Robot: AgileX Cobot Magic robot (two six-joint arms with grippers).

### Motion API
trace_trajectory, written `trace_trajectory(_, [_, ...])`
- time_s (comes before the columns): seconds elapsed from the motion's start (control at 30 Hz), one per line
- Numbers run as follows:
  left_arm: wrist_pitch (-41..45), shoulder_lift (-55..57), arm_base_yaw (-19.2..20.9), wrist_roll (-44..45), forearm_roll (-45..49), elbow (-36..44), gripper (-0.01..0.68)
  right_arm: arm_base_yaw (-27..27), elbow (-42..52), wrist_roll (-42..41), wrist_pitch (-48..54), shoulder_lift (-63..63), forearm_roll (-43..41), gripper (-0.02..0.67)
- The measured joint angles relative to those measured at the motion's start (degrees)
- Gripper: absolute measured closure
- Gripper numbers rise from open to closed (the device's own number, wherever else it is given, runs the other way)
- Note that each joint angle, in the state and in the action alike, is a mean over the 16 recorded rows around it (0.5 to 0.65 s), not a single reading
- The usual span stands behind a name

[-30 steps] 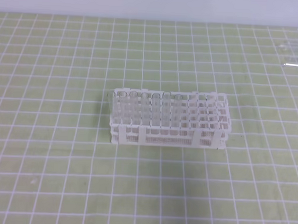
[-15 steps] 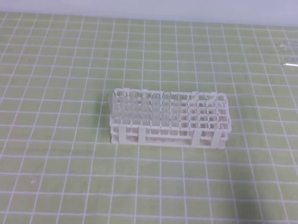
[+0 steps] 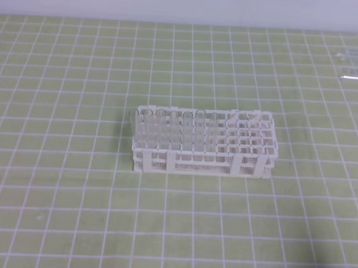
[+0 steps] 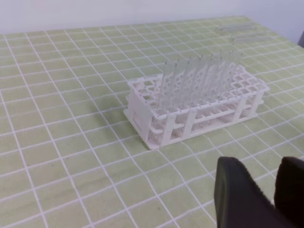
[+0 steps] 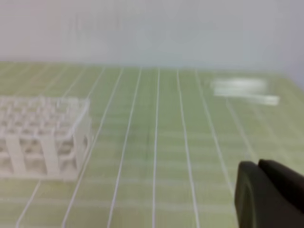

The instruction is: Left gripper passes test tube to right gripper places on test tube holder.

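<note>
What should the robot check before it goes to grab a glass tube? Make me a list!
1. Rack standing flat on the mat: ok.
2. Empty holes at the rack's right end: ok; tubes already fill its left part.
3. Loose tubes lying at the mat's far right corner: ok, though too faint to count.
4. Left end effector holding nothing, fingers apart: ok.
5. Right end effector open to receive a tube: not ok, shut.
6. Path from left end effector to the loose tubes: cannot tell.
</note>
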Motion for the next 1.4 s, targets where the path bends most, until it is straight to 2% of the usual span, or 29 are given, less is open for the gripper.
trace_trajectory(0.27, [-0.1, 0.1, 0.0, 0.0, 0.1, 0.0, 0.499, 0.0, 0.0, 11.9, 9.8, -3.5, -8.9, 0.665])
trace_trajectory(0.73, [-0.1, 0.1, 0.3, 0.0, 0.2, 0.0, 0.499, 0.0, 0.0, 12.2, 11.3, -4.0, -8.1, 0.665])
trace_trajectory(0.97, [0.0, 0.0, 2.5, 0.0, 0.5, 0.0, 0.499, 0.0, 0.0, 12.2, 11.3, -4.0, -8.0, 0.665])
trace_trajectory(1.07, [-0.5, 0.0, 5.4, 0.0, 0.9, 0.0, 0.501, 0.0, 0.0, 12.2, 11.3, -4.0, -8.0, 0.665])
trace_trajectory(1.17, [-2.1, -0.3, 9.9, 0.6, 0.4, 0.0, 0.519, 0.0, 0.0, 12.2, 11.3, -4.0, -8.0, 0.665])
trace_trajectory(1.3, [-7.3, -0.8, 18.8, 7.0, -3.7, 0.5, 0.561, 0.0, 0.0, 12.2, 11.3, -4.0, -8.0, 0.665])
trace_trajectory(1.4, [-12.6, -1.3, 26.9, 14.4, -9.0, 2.0, 0.594, 0.0, 0.0, 12.2, 11.3, -4.0, -8.0, 0.665])
